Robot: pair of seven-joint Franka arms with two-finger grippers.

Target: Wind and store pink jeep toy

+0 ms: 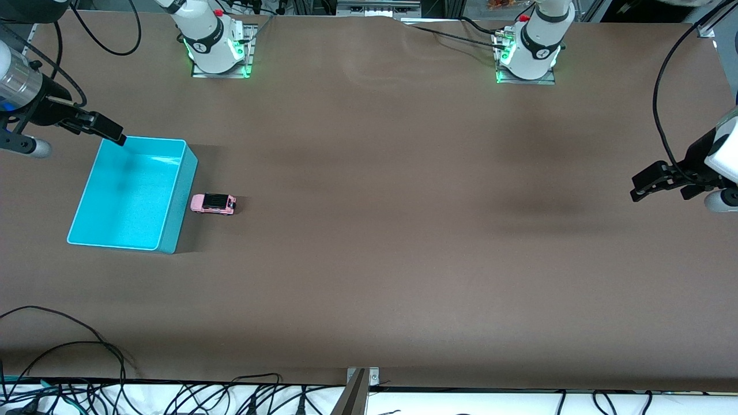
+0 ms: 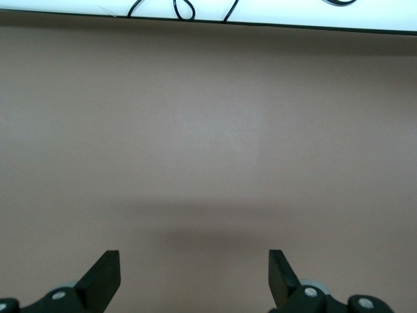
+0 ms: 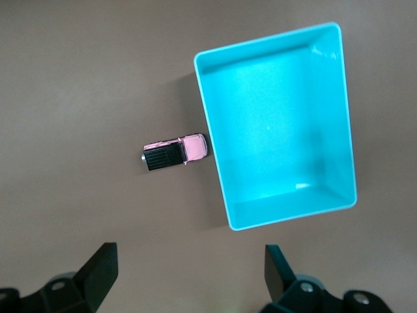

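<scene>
Nothing is underway yet, by the look of it: the pink jeep toy (image 1: 213,203) sits on its wheels on the brown table (image 1: 403,259), just beside the long wall of the cyan bin (image 1: 92,190), on the side facing the left arm's end, and from above it looks to be almost touching that wall. The bin is empty, bare cyan floor all the way across. Up at the right arm's end, the right gripper (image 1: 112,134) hangs over the bin's corner farthest from the front camera, fingers spread wide and holding nothing; its wrist view looks straight down on both the toy (image 3: 176,151) and the bin (image 3: 332,111). The left gripper (image 1: 648,184) waits over bare table at the left arm's end, well apart from the action, its fingers (image 2: 104,277) also wide and empty. So the score reads zero: no winding, no storing. Both steps are left, I'd judge — grasp the car, wind it, then drop it in the bin right alongside.
</scene>
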